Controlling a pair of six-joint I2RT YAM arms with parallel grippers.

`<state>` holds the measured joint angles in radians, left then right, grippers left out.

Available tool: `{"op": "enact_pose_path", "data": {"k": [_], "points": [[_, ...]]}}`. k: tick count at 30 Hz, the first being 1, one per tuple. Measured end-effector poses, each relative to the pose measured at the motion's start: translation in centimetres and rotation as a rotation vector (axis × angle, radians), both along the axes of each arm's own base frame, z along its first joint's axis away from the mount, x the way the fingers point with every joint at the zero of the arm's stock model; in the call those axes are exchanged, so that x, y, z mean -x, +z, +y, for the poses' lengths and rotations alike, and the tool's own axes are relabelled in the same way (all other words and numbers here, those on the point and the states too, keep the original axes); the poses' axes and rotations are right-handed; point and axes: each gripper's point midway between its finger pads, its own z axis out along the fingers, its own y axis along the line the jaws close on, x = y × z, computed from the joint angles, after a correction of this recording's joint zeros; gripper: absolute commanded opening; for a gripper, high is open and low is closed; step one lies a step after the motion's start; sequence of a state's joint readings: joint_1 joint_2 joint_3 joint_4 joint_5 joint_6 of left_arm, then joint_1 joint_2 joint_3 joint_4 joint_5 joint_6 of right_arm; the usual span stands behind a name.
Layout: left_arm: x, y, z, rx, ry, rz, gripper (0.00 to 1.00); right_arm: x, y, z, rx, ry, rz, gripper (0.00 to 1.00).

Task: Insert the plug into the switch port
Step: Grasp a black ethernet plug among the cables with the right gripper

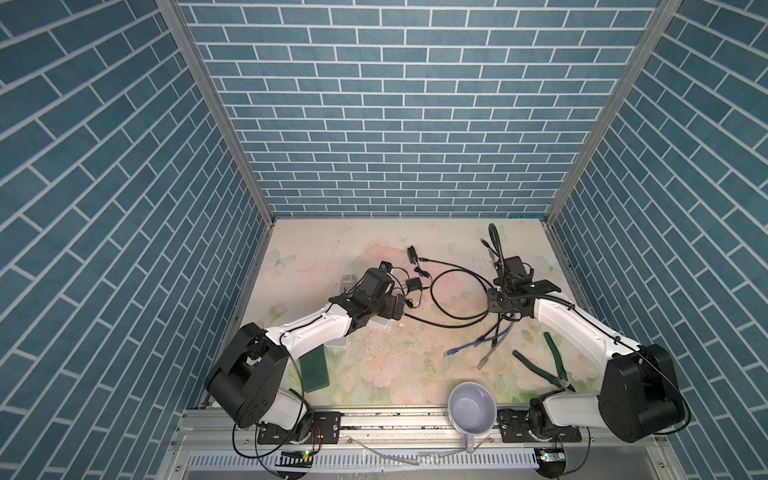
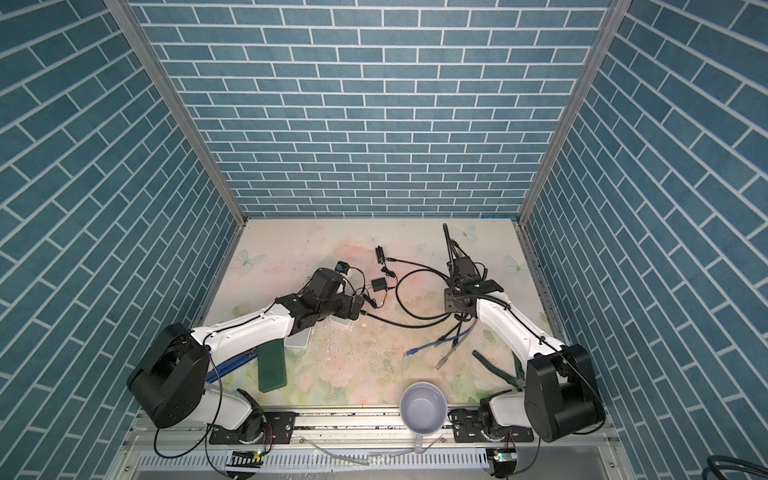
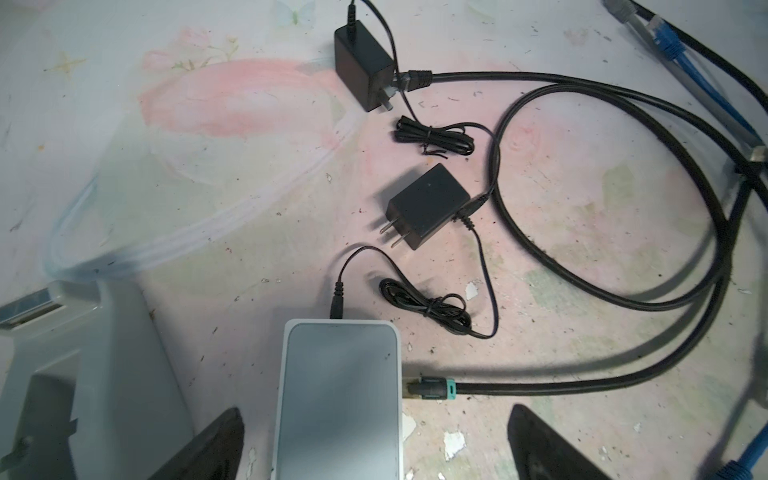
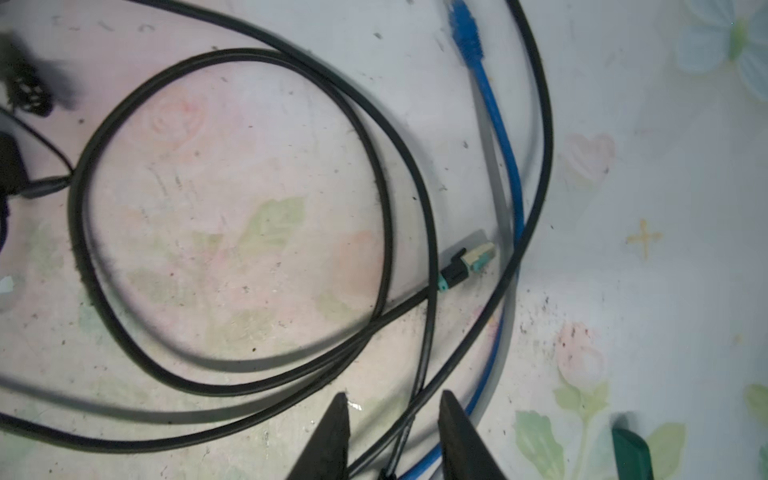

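**A:** What sits nearest the front?

**B:** A metal rail [image 1: 374,424] carrying both arm bases, with a lavender mug [image 1: 471,409] resting across it at the front edge of the worktop [image 1: 332,245]. Just behind lie green-handled pliers [image 1: 552,365] on the right and a flat green block [image 1: 314,370] on the left.

**A:** And the surface?

**B:** Floral print, scuffed, flecked with chips and dirt.

**A:** The tools?

**B:** The left tool [image 3: 376,409] hangs over the white switch [image 3: 338,399], fingers wide apart on either side of it. A teal-booted connector [image 3: 432,388] sits in the switch's side port. The right tool [image 4: 394,395] stands partly apart, astride the black cable [image 4: 249,54] without pinching it.

**A:** The plug?

**B:** The plug [image 4: 467,259] lies loose on the worktop just beyond the right tool's fingertips, beside the blue cables [image 4: 498,137] and well apart from the switch.

**A:** Farther back?

**B:** Two black power adapters [image 1: 414,284], then bare worktop up to the back wall.

**A:** Edges?

**B:** Blue brick-patterned walls [image 1: 395,124] close three sides, with aluminium posts [image 1: 216,108] at the far corners. Open room lies along the far strip and in the front middle, between the block and the mug.
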<state>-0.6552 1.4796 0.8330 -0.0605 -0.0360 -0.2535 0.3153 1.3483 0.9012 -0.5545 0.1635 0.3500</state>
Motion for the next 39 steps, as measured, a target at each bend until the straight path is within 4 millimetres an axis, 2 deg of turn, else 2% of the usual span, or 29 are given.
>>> {"op": "enact_pose_path", "data": {"k": [3,6,10,14,17,19,22,24,29,35,39], "points": [[0.0,0.0,-0.6,0.011,-0.021,-0.006,1.00,-0.6,-0.5,-1.5,-0.025,-0.084,0.008,0.37],[0.3,0.1,-1.1,0.018,-0.043,-0.013,1.00,-1.0,-2.0,-2.3,-0.053,-0.133,0.039,0.37],[0.5,0.0,-1.4,0.021,-0.057,-0.019,1.00,-0.7,-4.2,-2.6,-0.076,-0.150,0.096,0.35],[0.5,0.0,-1.4,0.022,-0.058,-0.022,1.00,-1.1,-4.3,-2.0,-0.085,-0.077,0.073,0.33],[0.5,-0.2,-1.4,0.021,-0.058,-0.023,1.00,-1.8,-2.9,-1.1,-0.075,0.069,0.008,0.34],[0.5,-0.2,-1.4,0.021,-0.058,-0.023,1.00,-2.1,-1.3,-0.2,-0.067,0.196,-0.058,0.36],[0.5,-0.2,-1.4,0.021,-0.056,-0.027,1.00,-1.8,0.5,1.6,-0.036,0.469,-0.131,0.37],[0.4,-0.1,-1.4,0.023,-0.055,-0.030,1.00,-1.1,0.3,2.4,-0.003,0.618,-0.129,0.38],[0.4,-0.3,-1.3,0.022,-0.053,-0.032,1.00,2.1,-2.5,2.7,0.070,0.957,0.041,0.37],[0.9,-1.4,-0.7,0.002,-0.045,-0.020,1.00,4.4,-3.5,1.7,0.157,1.199,0.149,0.37],[1.3,-2.0,-0.1,-0.011,-0.037,-0.016,1.00,4.7,-3.2,1.7,0.193,1.289,0.116,0.37]]}}
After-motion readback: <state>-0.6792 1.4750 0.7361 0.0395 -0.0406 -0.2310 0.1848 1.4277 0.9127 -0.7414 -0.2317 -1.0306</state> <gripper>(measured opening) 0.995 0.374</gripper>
